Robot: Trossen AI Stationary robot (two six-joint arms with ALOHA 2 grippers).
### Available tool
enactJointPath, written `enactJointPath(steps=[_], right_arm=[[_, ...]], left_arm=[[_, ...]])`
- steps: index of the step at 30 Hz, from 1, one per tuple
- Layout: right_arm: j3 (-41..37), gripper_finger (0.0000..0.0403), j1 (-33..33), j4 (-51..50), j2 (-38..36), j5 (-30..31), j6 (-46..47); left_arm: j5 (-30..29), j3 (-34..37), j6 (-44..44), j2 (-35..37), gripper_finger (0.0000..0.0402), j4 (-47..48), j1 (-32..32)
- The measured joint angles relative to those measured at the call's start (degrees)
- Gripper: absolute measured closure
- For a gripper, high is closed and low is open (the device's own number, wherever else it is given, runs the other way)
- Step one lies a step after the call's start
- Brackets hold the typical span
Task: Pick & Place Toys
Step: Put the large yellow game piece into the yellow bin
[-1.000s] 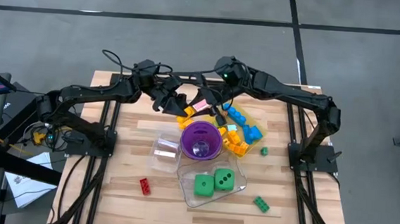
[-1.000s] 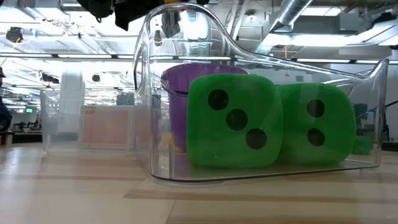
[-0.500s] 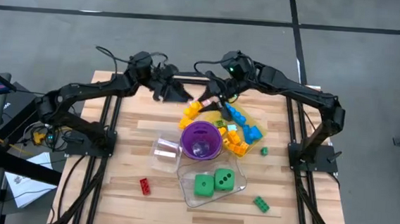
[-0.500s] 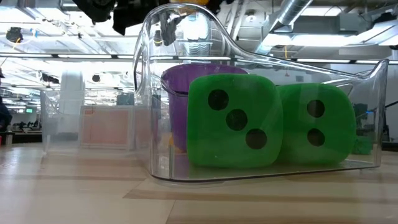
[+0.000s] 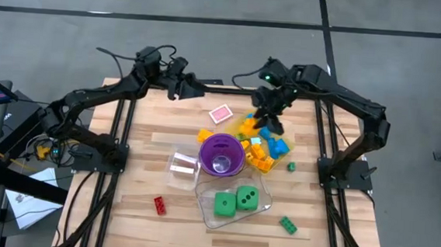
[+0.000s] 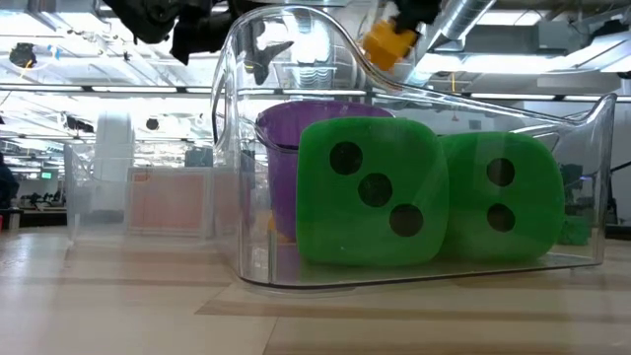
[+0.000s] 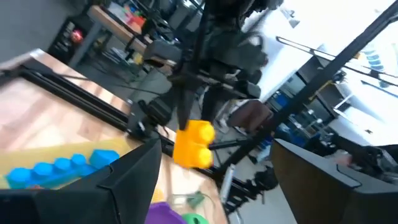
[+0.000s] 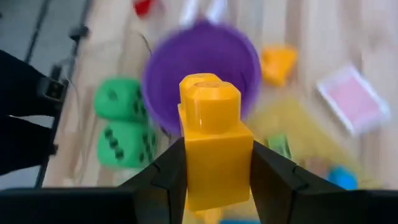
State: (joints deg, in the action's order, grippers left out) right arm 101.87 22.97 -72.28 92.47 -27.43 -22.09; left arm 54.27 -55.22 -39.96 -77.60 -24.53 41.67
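My right gripper hangs above the yellow tray at the table's far right, shut on an orange-yellow brick. The low view shows that brick high in the air. My left gripper stands open and holds nothing near the far edge, left of centre. A pink piece lies flat on the wood between the arms. Blue bricks and orange bricks lie in and beside the tray. Two green dice sit in a clear tub. My right gripper pinches the brick's two opposite side walls between its two fingers, at the end away from the studs. The fingers slant downward and the studs point away from the gripper. The brick is lifted clear of the tray and table.
A purple cup stands mid-table with a small clear tub to its left. A red brick lies near the front left. A green brick and a small green bit lie at the right.
My left gripper has swung away from the table's centre toward the far left. My right gripper has moved toward the right edge with the orange-yellow brick and tipped downward over the tray. The two grippers, close together a second ago, now stand well apart.
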Motion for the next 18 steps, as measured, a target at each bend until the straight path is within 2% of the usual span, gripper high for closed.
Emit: enactJointPath(steps=[4,8,13,18], right_arm=[[-0.48,0.0273,2.21,-6.72,-1.95,0.76,2.26],[-6.09,0.0273,3.28,-6.84,-6.66,0.76,6.30],[-20.04,0.0273,3.42,-0.24,-16.31,2.44,14.55],[-36.58,0.0273,2.90,13.16,-25.23,7.13,31.83]], left_arm=[[-2.50,0.00,2.40,0.00,0.0105,0.04,1.20],[-7.93,0.00,5.09,0.00,0.0105,0.08,1.49],[-15.61,0.00,5.68,0.00,0.0105,0.00,1.44],[-19.99,0.02,5.60,0.00,0.0105,-1.90,1.10]])
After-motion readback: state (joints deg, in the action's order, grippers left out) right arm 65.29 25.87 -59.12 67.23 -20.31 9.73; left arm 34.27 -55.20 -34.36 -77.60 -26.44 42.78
